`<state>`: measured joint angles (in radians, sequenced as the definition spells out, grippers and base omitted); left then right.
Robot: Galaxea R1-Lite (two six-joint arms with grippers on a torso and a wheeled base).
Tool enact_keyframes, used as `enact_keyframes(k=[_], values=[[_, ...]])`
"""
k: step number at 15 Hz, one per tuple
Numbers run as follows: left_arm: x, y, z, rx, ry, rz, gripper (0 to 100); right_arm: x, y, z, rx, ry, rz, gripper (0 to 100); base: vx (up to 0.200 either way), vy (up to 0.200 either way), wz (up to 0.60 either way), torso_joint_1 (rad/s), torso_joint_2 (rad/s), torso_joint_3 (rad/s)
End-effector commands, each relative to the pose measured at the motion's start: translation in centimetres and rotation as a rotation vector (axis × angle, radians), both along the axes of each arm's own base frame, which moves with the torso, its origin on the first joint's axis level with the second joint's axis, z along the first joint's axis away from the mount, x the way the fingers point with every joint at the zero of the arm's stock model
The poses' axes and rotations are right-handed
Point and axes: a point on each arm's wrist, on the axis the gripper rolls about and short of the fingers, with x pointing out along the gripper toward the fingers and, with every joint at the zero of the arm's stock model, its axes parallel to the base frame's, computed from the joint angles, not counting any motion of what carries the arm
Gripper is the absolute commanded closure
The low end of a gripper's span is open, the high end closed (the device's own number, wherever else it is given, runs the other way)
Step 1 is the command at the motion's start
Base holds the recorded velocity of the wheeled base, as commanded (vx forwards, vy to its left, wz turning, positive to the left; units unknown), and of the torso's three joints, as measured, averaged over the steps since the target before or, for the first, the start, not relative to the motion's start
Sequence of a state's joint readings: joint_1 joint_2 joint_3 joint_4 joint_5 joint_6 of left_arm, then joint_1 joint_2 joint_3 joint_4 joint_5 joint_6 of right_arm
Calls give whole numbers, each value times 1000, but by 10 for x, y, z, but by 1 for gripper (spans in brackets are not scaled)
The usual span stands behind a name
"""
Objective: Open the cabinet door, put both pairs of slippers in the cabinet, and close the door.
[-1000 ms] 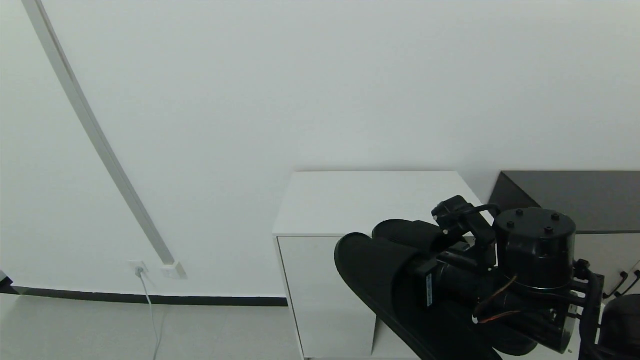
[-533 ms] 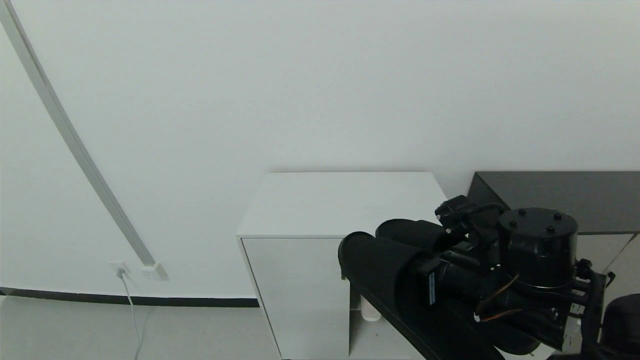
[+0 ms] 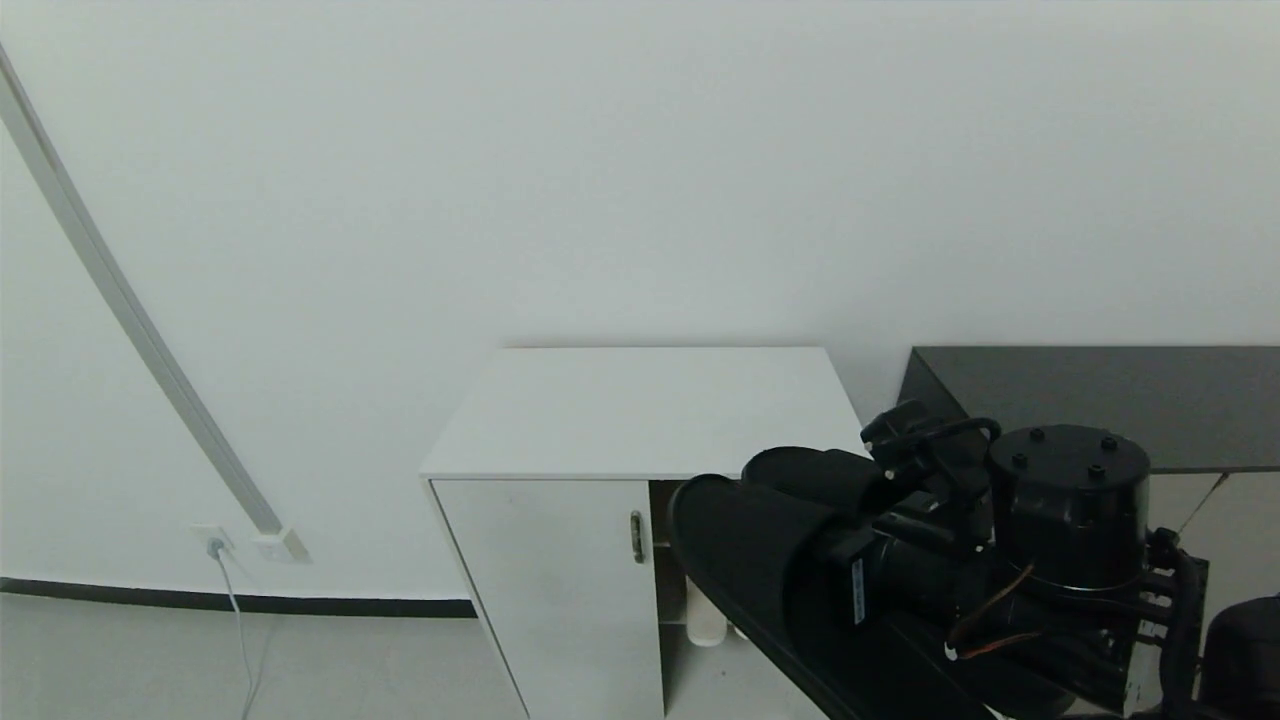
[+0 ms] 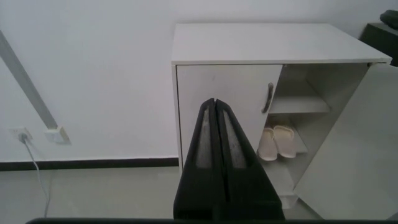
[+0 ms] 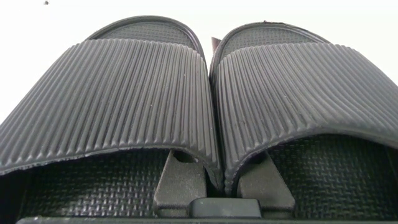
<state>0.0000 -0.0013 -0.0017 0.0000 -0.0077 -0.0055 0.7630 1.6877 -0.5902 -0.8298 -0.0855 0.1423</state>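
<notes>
I've got the white cabinet (image 3: 640, 412) standing on the grey floor (image 3: 120, 660), back to the wall, with a dark cabinet (image 3: 1090, 400) just beside it on my right. Its left door (image 3: 545, 580) is shut, and the right door (image 4: 351, 155) stands swung open. Through the left wrist view I see an upper shelf (image 4: 303, 104) and a lower shelf (image 4: 303, 148) inside. A pair of white slippers (image 4: 278, 141) lies side by side on the lower one. A power cable (image 3: 232, 640) hangs from a wall socket (image 3: 210, 542) to the floor.
</notes>
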Motion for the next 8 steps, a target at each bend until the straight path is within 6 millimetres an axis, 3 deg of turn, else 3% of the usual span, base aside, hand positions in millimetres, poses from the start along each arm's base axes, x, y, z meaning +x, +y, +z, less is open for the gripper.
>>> enact_keyframes(k=[1, 8], values=[[0, 0, 0, -1, 1, 0, 100, 1, 0, -2, -5, 5, -4, 100, 0, 0, 0, 0, 0, 0], [0, 0, 0, 1, 1, 0, 100, -1, -3, -5, -10, 6, -6, 100, 0, 0, 0, 0, 0, 0]])
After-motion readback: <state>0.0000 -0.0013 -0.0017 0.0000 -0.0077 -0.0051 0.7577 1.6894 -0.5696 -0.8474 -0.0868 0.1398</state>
